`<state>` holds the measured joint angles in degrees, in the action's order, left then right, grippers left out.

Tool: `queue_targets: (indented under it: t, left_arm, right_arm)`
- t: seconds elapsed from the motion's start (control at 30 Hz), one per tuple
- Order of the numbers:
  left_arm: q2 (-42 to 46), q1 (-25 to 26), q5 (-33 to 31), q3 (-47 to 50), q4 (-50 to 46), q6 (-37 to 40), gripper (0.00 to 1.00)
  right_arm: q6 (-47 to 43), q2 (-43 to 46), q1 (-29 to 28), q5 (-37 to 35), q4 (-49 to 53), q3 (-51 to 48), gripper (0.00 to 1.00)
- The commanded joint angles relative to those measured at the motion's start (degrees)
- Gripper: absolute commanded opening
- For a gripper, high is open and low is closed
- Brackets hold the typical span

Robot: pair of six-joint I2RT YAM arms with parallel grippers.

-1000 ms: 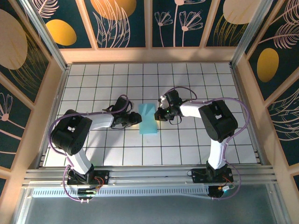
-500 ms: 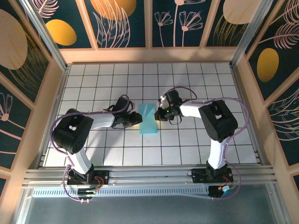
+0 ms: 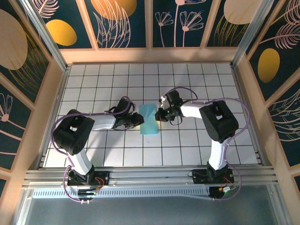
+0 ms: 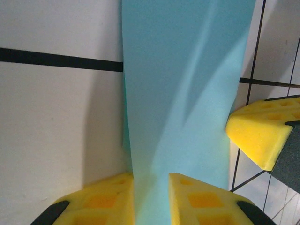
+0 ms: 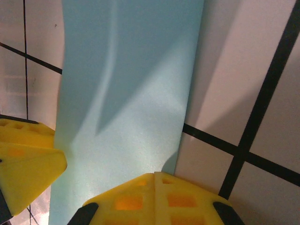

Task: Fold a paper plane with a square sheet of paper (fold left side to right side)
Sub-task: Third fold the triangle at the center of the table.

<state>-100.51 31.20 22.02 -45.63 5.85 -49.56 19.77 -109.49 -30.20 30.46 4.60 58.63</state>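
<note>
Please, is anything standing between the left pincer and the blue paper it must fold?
Nothing visible stands between them. The paper reaches into the gap of the open left pincer, and the shut right pincer sits at its opposite edge.

White grid-tiled table (image 3: 197, 150) — folded light-blue sheet of paper (image 3: 150, 124) flat near its middle

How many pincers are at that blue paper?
2. The left pincer, jaws apart, straddles the left edge of the blue paper; the right pincer, shut, sits at its right edge.
</note>
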Motion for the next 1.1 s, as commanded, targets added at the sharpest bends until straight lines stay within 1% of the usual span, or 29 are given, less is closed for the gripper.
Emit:
queue_targets:
  t: [0.0, 0.13, 0.27, 0.37, 0.47, 0.53, 0.67, 0.77, 0.87, 0.9, 0.97, 1.07]
  left_arm:
    - [1.5, 0.4, 0.0, 0.9, 0.9, -2.4, 0.22]
    - [2.0, 0.3, -0.7, 1.3, 0.5, -2.7, 0.20]
    - [2.0, 0.4, -0.4, 1.1, 0.1, -2.8, 0.14]
    - [2.0, 0.3, 0.1, 1.0, 0.4, -3.4, 0.07]
    - [2.0, 0.3, 1.2, 1.0, 1.0, -4.7, 0.03]
    - [3.7, 0.4, 2.1, 1.1, 1.8, -5.8, 0.02]
    - [4.1, 0.4, 3.3, 0.7, 1.9, -6.9, 0.00]
    - [4.0, 0.3, 4.0, -0.1, 0.5, -6.6, 0.00]
    - [3.7, 0.3, 4.2, -0.6, -0.8, -6.0, 0.00]
    - [3.7, 0.3, 4.1, -0.6, -1.2, -5.9, 0.00]
    - [3.8, 0.3, 4.1, -0.7, -1.4, -5.6, 0.00]
    - [3.6, 0.3, 4.1, -0.8, -1.5, -5.6, 0.00]
  right_arm:
    - [-1.4, -1.1, 0.6, -4.4, 4.0, -0.6, 0.00]
    - [-1.5, -0.7, 0.6, -4.7, 3.9, -0.5, 0.00]
    - [-1.3, 0.1, 0.7, -4.5, 3.0, -0.7, 0.00]
    - [-1.5, 2.2, 0.7, -4.6, 1.3, -0.8, 0.10]
    - [-2.9, 5.9, 0.7, -6.6, -0.4, -1.7, 0.27]
    - [-4.5, 9.5, 0.6, -8.9, -1.8, -3.3, 0.35]
    - [-10.0, 18.3, -0.8, -13.1, -5.1, -8.7, 0.44]
    - [-14.4, 24.8, -6.5, -18.8, -8.2, -13.6, 0.49]
    - [-18.1, 29.1, -12.6, -24.5, -12.4, -18.7, 0.52]
    - [-20.5, 30.1, -14.3, -25.8, -14.3, -20.3, 0.53]
    - [-26.4, 31.5, -19.6, -30.6, -18.8, -24.2, 0.55]
    - [-35.2, 31.3, -26.3, -36.8, -25.1, -28.3, 0.60]
